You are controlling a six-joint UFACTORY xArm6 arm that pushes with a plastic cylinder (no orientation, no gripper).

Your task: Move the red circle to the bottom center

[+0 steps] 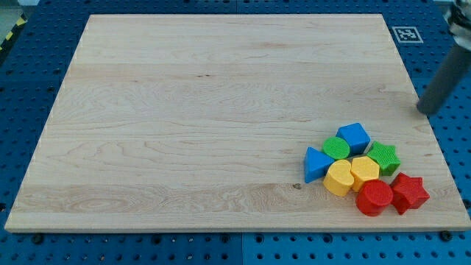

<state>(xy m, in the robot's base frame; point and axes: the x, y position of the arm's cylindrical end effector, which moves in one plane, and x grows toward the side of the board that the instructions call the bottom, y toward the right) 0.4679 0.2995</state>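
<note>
The red circle [374, 197] lies near the board's bottom right, in a tight cluster. It touches the red star [409, 193] on its right and the yellow blocks [339, 178] [364, 171] above and to its left. My tip [425, 110] is at the board's right edge, above and to the right of the cluster, well apart from all blocks. The rod rises toward the view's top right corner.
The cluster also holds a blue triangle [317, 163], a green circle [336, 149], a blue block [354, 136] and a green star [383, 157]. The wooden board [206, 118] lies on a blue pegboard. A fiducial tag [405, 34] sits at the board's top right corner.
</note>
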